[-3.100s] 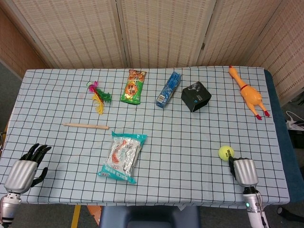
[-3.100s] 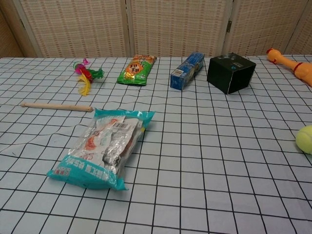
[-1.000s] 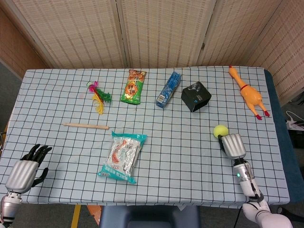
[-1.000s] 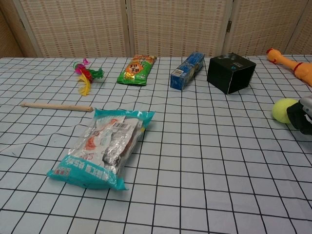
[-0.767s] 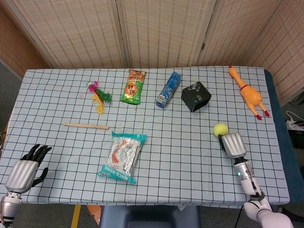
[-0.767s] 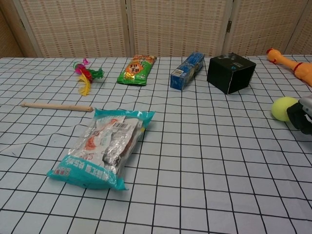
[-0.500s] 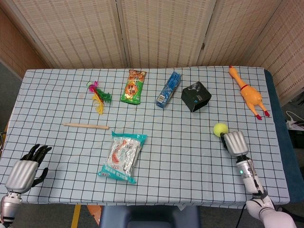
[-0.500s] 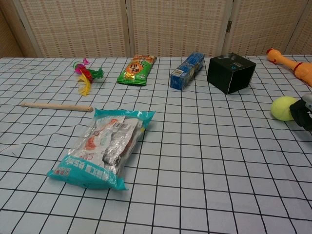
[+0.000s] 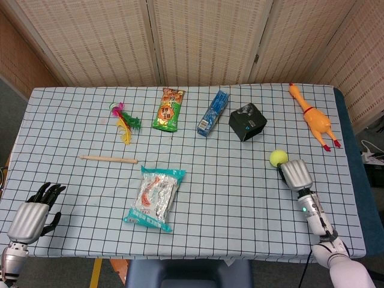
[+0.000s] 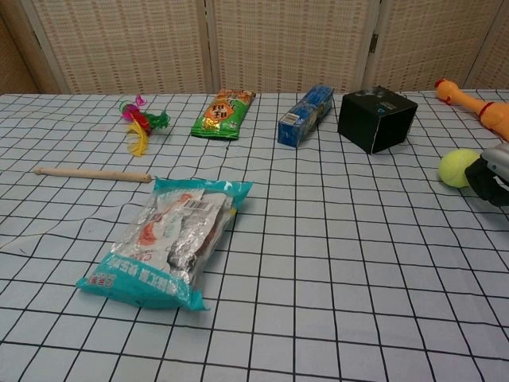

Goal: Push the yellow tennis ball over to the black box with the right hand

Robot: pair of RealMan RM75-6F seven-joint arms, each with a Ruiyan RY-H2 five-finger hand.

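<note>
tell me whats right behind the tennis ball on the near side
The right hand sits against the tennis ball, knuckles up. Its fingers are hidden under its back, so their contact with the ball can't be seen.

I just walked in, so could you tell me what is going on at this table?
The right hand is behind the yellow tennis ball, touching it and pushing it toward the black box. A stretch of checked cloth separates ball and box. The left hand rests at the near left corner, holding nothing.
</note>
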